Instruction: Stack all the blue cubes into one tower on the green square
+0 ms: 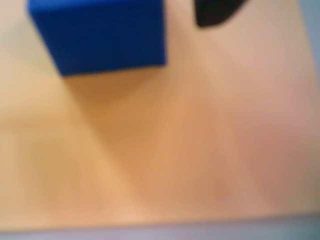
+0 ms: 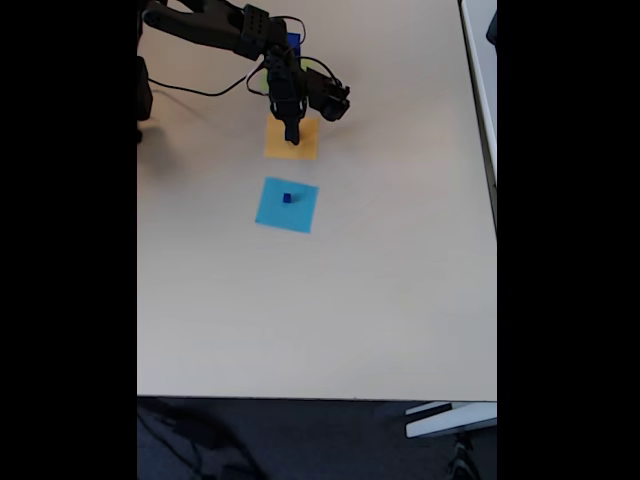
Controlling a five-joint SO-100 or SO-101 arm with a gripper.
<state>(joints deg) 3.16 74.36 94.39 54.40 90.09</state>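
In the fixed view the black arm reaches in from the upper left of the pale tabletop, and its hand points down over the orange square, near that square's far edge. Whether the fingers are spread or pressed together cannot be told from here, as they show only as a dark shape against the paper. Just below the orange square in this view lies the light-blue square, and a tiny blue cube sits on it, close to its middle. Above the orange square, behind the arm, a bit of dark blue and a sliver of yellow-green paper peek out, mostly hidden by the arm. The blurred wrist view shows a large blue cube resting on an orange surface, with a dark fingertip just beside it at the top edge, apart from the cube.
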